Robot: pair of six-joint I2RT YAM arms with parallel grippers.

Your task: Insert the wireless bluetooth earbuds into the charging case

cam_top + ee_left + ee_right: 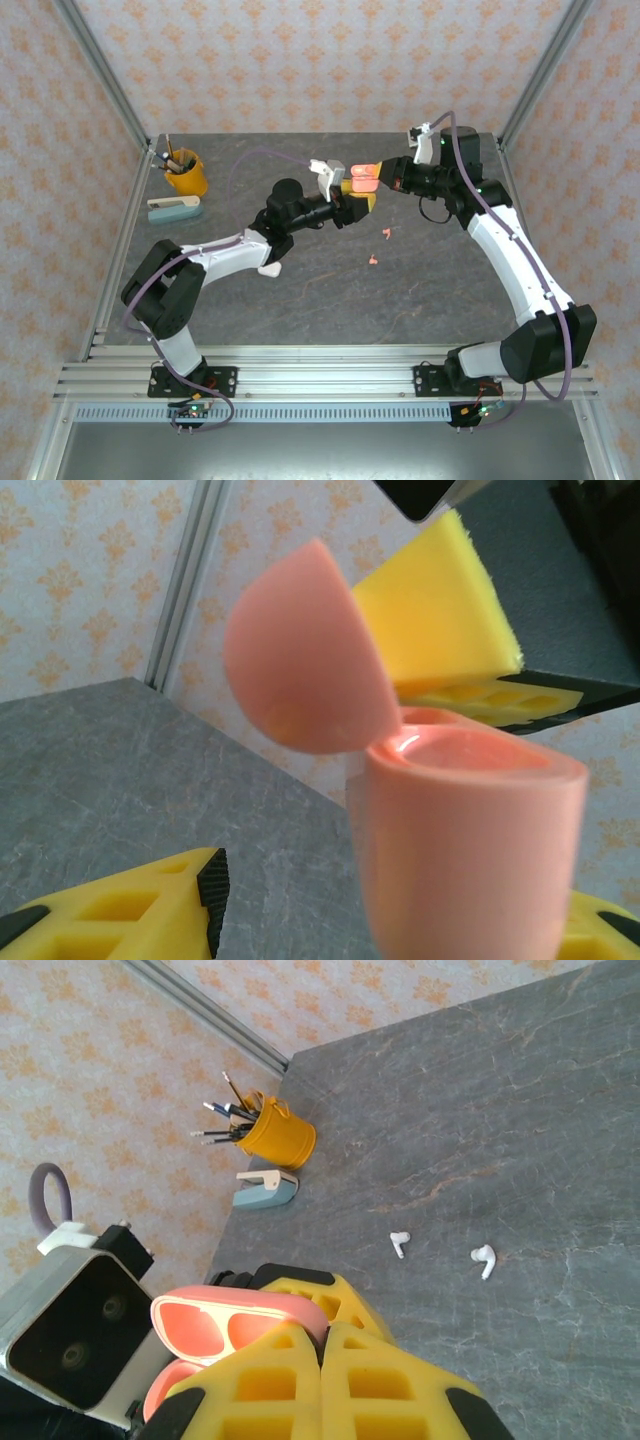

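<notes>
The wireless bluetooth earbuds (400, 1244) were tiny stemmed plastic pieces, and both lay loose on the grey stone-patterned table (520, 1090). They looked white in the right wrist view and rested near each other but not touching, on the table beyond the tips of the right gripper (322, 1328). In the top view they looked salmon-orange and lay close together on the table below both grippers, a little toward the arm bases.

The salmon-pink pebble-shaped charging case (470, 840) hung in the air between the two grippers. Its domed lid (300, 650) stood up, and its two moulded wells showed in the right wrist view.

The left gripper (355, 203) had its yellow foam-padded fingers (130, 910) spread apart on either side of the case body. The finger that showed plainly stood off from the body with a gap.

The right gripper's yellow fingers were pressed together, with their tips against the case's rim. They pinched a thin part of the case.
</notes>
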